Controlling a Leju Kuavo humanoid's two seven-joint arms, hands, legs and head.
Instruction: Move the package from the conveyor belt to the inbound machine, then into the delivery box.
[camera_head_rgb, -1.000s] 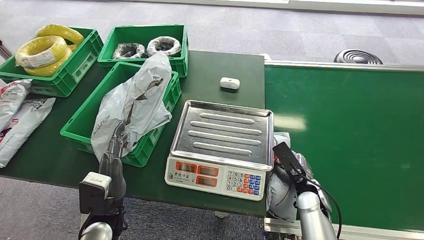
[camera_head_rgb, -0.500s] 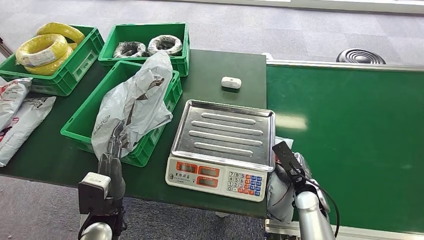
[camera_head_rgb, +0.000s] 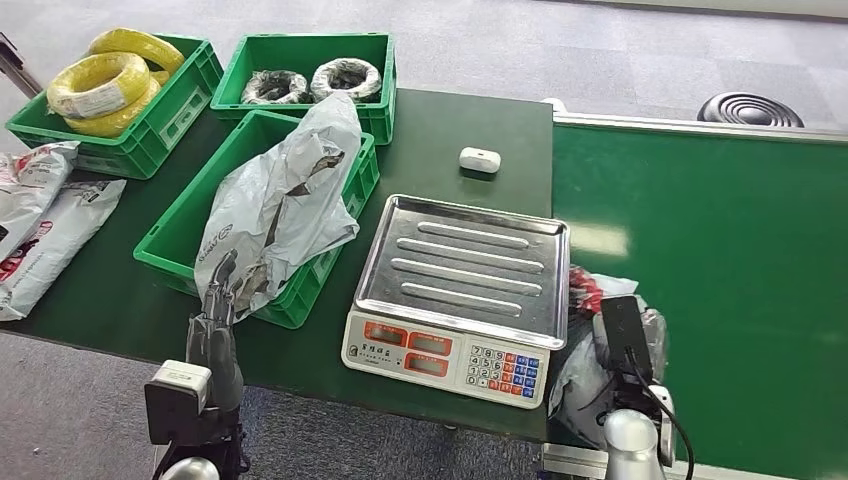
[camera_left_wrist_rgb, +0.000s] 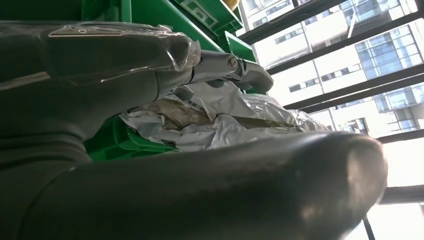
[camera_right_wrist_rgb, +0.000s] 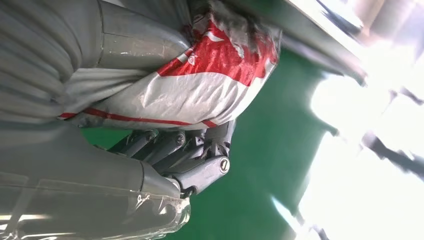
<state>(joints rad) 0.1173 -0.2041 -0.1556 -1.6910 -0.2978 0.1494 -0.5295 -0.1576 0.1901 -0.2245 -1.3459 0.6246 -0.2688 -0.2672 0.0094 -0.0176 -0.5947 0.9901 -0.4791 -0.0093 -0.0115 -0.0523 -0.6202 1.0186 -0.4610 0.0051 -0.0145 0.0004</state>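
While the right robot hand (camera_head_rgb: 622, 345) gripped the red-and-white package (camera_right_wrist_rgb: 200, 85) at the near edge of the conveyor belt (camera_head_rgb: 720, 240), just beside the right side of the scale (camera_head_rgb: 460, 290), the step in hand looked to be the lift onto the scale's steel tray. In the right wrist view the fingers (camera_right_wrist_rgb: 170, 150) were curled under the crumpled bag and the thumb pressed on its other side — a real hold, though on slack plastic. To do the lift well, the robot hand would likely need to rise clear of the tray's raised rim before travelling sideways, since the package sat lower than the tray and close against it; dragging it across could catch the rim or shove the scale along the bench (camera_head_rgb: 440, 130). Setting it down near the tray's middle would keep loose ends off the keypad.

The left robot hand (camera_head_rgb: 215, 315) stood at the near edge of the bench, its fingers touching the grey bag (camera_head_rgb: 280, 200) draped over the front green crate (camera_head_rgb: 190, 215); whether it pinched the plastic or merely rested against it I could not tell.

Compared with a second earlier, the whole picture had shifted — the camera moved, not the crates or scale. The right robot hand itself had turned more upright and sat a little further from the scale, with more of the package's red print showing.
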